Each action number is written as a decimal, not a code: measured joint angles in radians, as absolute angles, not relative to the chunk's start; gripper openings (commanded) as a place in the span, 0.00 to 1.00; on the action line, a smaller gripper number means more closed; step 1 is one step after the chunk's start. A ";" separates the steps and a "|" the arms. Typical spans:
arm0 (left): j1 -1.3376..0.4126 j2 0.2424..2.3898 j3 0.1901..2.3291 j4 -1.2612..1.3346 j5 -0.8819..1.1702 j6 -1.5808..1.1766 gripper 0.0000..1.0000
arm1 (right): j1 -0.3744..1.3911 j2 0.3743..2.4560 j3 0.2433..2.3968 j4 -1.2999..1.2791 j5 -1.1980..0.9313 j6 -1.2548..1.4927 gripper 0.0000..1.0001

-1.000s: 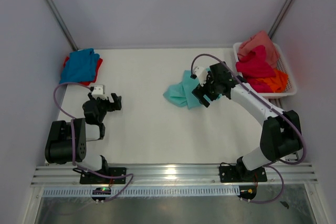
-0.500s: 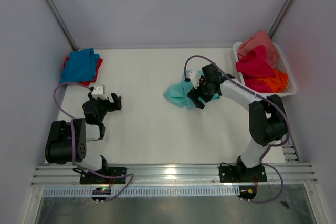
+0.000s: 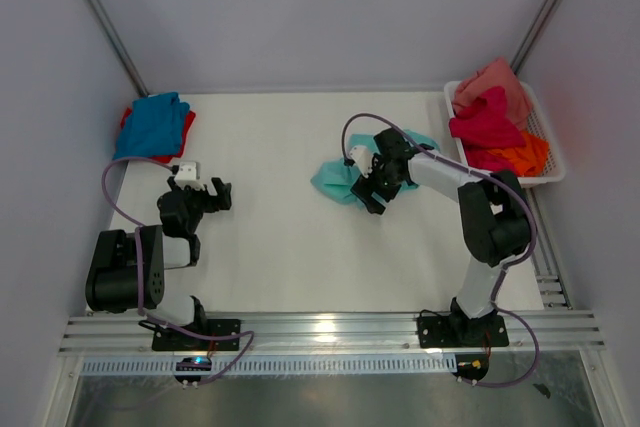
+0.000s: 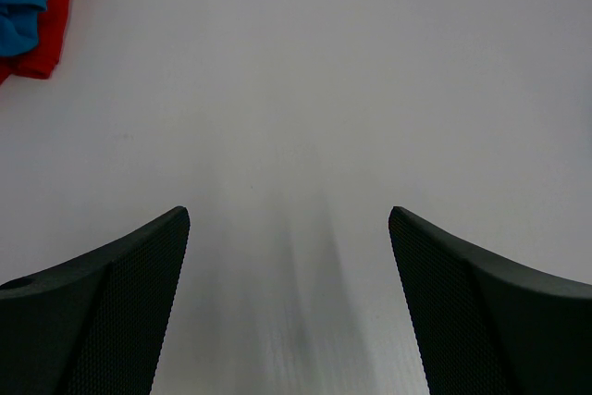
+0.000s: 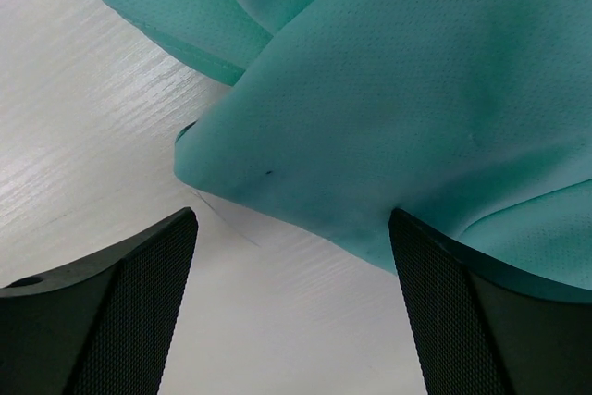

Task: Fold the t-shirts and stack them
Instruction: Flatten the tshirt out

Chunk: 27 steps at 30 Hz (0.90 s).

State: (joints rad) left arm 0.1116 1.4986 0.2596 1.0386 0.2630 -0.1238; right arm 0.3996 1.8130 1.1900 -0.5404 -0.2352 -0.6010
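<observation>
Peeking out from under the blue t-shirt [image 3: 150,122] in the far left corner, the red t-shirt [image 3: 186,127] shows only its edges. The left tool [image 4: 289,219] hovers spread wide over the bare surface [image 3: 270,247], holding nothing. The mint-teal t-shirt [image 3: 335,179] lies crumpled mid-surface, its length running near-left to far-right (the arm hides its middle). The right tool [image 5: 291,219], fingers apart, sits at its edge with nothing pinched.

White matte tabletop [image 3: 280,247], with faint grain streaks in the wrist views. White mesh basket [image 3: 545,137] at the far right corner, close to the right wall. Aluminium rail [image 3: 330,332] along the near edge. Grey poles slant up at far left [image 3: 105,22] and far right [image 3: 550,7].
</observation>
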 measured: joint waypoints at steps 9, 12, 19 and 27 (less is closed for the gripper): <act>0.112 1.499 0.260 1.039 0.263 -0.124 0.90 | 0.404 1.886 1.236 -0.528 -0.170 -0.581 0.03; 0.112 1.499 0.260 1.039 0.263 -0.124 0.90 | 0.406 1.890 1.250 -0.528 -0.155 -0.575 0.03; 0.112 1.499 0.260 1.039 0.263 -0.124 0.89 | 0.422 1.860 1.388 -0.589 -0.112 -0.548 0.03; 0.112 1.499 0.260 1.039 0.263 -0.124 0.89 | 0.527 1.743 1.876 -0.690 -0.028 -0.511 0.03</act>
